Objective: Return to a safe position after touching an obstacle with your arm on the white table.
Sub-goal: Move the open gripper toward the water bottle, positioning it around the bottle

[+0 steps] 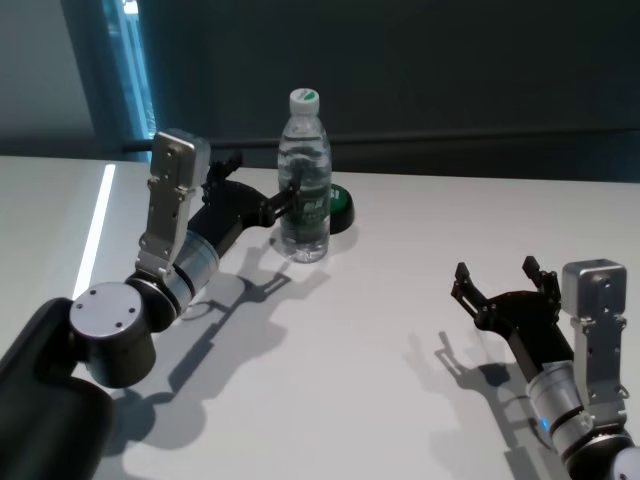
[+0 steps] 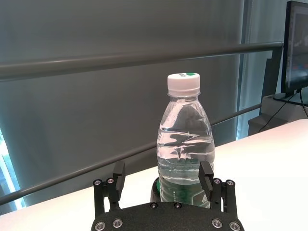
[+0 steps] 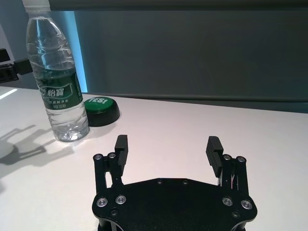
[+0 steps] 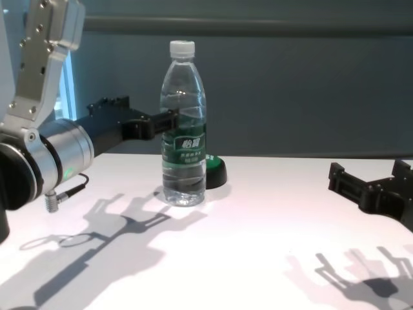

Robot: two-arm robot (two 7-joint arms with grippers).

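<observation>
White tabletop under a dark wall, bright blue-lit strip at far left.

Left gripper reaches low over the tabletop toward the water bottle, fingers spread open and holding nothing. In the left wrist view the bottle sits just past the fingertips, off-centre toward one finger, which overlaps its lower body; the other finger is apart from it. Head and chest views show that finger right at the bottle's label side. Touching or just short, cannot tell.

Bottle stands upright, white cap on, green label band, mid-tabletop toward the far edge. Black-and-green puck sits just behind it on the robot's right side, touching or nearly so.

Right gripper is low over the tabletop near the robot's right front, well apart from the bottle. Fingers wide open, nothing between them. In the right wrist view the bottle and puck lie well beyond the fingertips, off to one side.
</observation>
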